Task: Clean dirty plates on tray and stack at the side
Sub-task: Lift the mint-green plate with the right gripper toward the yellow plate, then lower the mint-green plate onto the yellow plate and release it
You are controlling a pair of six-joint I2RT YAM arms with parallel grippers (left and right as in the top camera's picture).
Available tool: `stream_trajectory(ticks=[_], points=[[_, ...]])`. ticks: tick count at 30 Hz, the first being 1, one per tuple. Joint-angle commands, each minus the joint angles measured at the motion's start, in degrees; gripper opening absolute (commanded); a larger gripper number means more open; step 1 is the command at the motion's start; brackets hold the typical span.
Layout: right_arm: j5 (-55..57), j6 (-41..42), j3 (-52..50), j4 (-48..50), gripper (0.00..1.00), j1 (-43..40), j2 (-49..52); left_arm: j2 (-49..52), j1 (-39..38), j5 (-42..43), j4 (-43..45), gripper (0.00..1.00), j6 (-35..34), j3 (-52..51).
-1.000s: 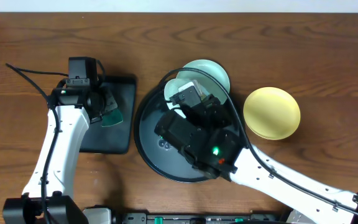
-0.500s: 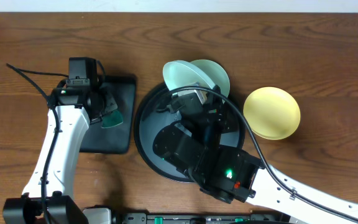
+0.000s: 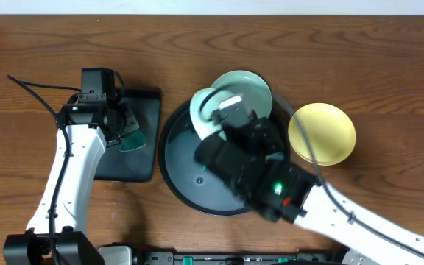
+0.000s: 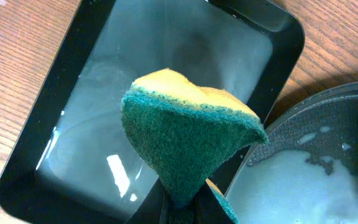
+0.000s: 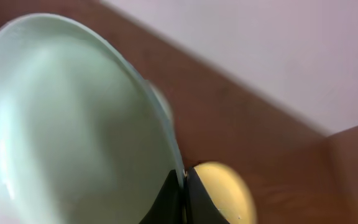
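Note:
The round black tray (image 3: 175,158) lies at the middle, wet inside. My right gripper (image 3: 223,118) is shut on the rim of a mint-green plate (image 3: 206,110) and holds it tilted above the tray's back part. In the right wrist view this plate (image 5: 73,124) fills the left and the jaws (image 5: 184,194) pinch its edge. A second mint-green plate (image 3: 249,87) lies at the tray's back rim. The yellow plate (image 3: 322,134) rests on the table to the right, and shows in the right wrist view (image 5: 225,193). My left gripper (image 3: 127,134) is shut on a green-and-yellow sponge (image 4: 185,140).
A smaller rectangular black tray (image 3: 135,158), wet inside, lies left of the round tray under the sponge; it fills the left wrist view (image 4: 73,124). The round tray's rim (image 4: 309,124) shows at the right of that view. Bare wooden table surrounds both.
My right arm has stayed over the round tray. The held mint-green plate rose and tipped up, then came back a little toward the tray. The left arm and sponge have not moved.

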Motion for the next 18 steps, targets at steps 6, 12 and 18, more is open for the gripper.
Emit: stream_trajectory(ticks=[6,12,18], points=[[-42.03,6.75,1.03,-0.15,0.01,-18.49,1.51,-0.2,0.24,-0.07,-0.11,0.07,-0.28,0.61],[-60.67,6.54,1.03,-0.48,0.01,-35.19,1.22,-0.2,0.24,-0.07,-0.11,0.07,-0.31,0.61],[-65.48,5.84,1.03,-5.6,0.01,-52.48,1.25,-0.2,0.24,-0.07,-0.11,0.07,-0.28,0.61]])
